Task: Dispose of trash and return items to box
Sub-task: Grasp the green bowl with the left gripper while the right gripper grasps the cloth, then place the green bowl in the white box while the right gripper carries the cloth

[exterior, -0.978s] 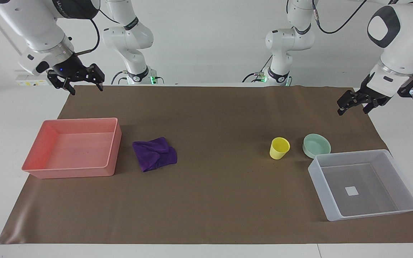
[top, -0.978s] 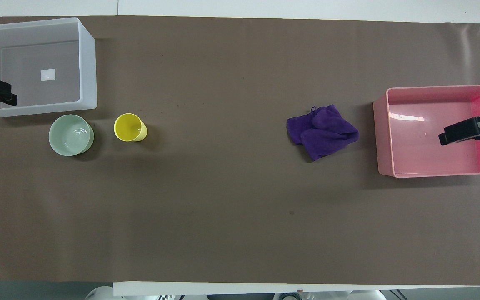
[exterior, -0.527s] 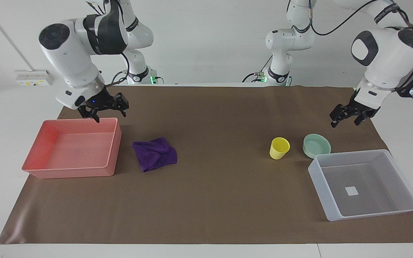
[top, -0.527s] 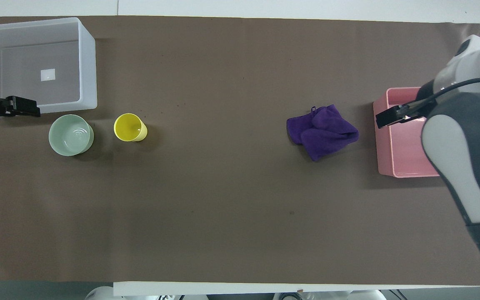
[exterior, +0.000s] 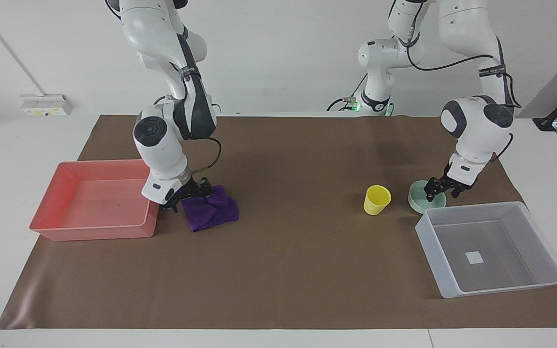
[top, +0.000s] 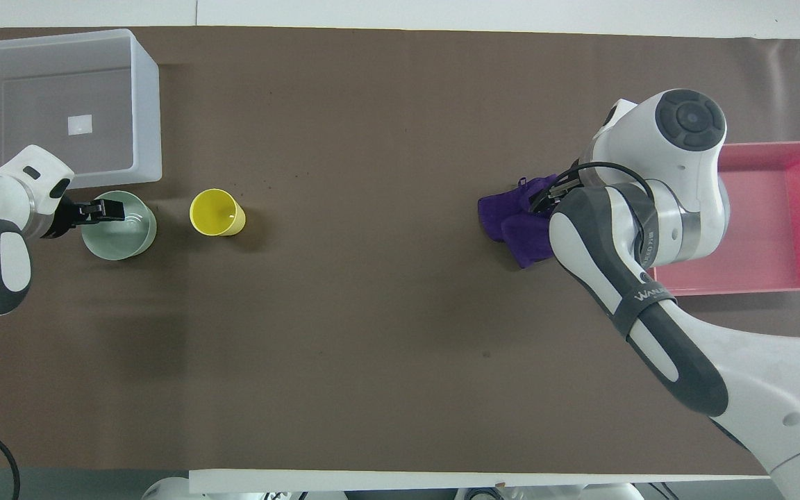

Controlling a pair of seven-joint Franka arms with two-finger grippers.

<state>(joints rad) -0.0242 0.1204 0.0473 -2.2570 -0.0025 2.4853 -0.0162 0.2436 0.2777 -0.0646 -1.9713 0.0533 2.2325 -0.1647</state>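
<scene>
Nothing done yet, all 3 things on the worktop (exterior: 307,270). Purple cloth (exterior: 213,212) lies just beside the pink tray (exterior: 95,232), not in it. Yellow cup (exterior: 377,199) and mint bowl (exterior: 421,202) sit close together, bowl just beside the translucent box (exterior: 491,290) on its robot-facing side; box holds nothing but a white square.

R gripper (exterior: 189,195) is still above the cloth's tray-side edge; fingers open, holding nothing yet. L gripper (exterior: 443,189) is low at the bowl's rim; fingers look parted, but whether they straddle the rim: can't tell.

Left to do: cloth disposed, prob. into the tray; cup + bowl into box.

Views: facing view shows gripper height, L down at the bowl, R still above the cloth. Overhead hides R gripper under the arm w/ part of cloth (top: 511,222); it does show L gripper (top: 103,210) tip over the bowl's (top: 122,236) inside.
</scene>
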